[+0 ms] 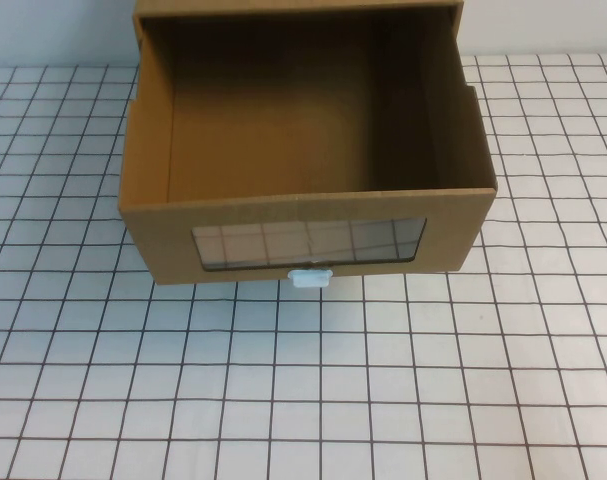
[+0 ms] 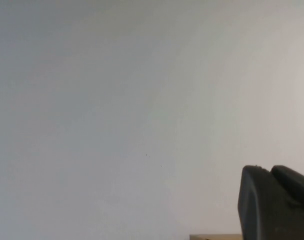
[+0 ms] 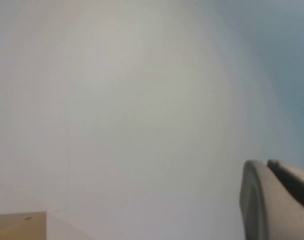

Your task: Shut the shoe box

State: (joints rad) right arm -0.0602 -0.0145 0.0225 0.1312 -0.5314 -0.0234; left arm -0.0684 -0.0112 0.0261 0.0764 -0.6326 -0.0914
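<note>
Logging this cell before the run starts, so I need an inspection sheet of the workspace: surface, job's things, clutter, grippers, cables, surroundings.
Surface: white table with a dark grid pattern.
Job's things: shoe box, drawer pulled out toward the robot, inside empty; clear window in front, white pull tab below it.
Clutter: nothing seen.
Grippers: left gripper and right gripper absent from the high view, each facing a pale wall in its wrist view.
Cables: nothing seen.
Surroundings: plain pale wall behind the table.

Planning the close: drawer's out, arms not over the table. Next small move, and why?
Probably bring one arm down to the shoe box front. Its drawer is pulled out and empty, tab untouched. Left gripper and right gripper both face the wall, away from the box.
</note>
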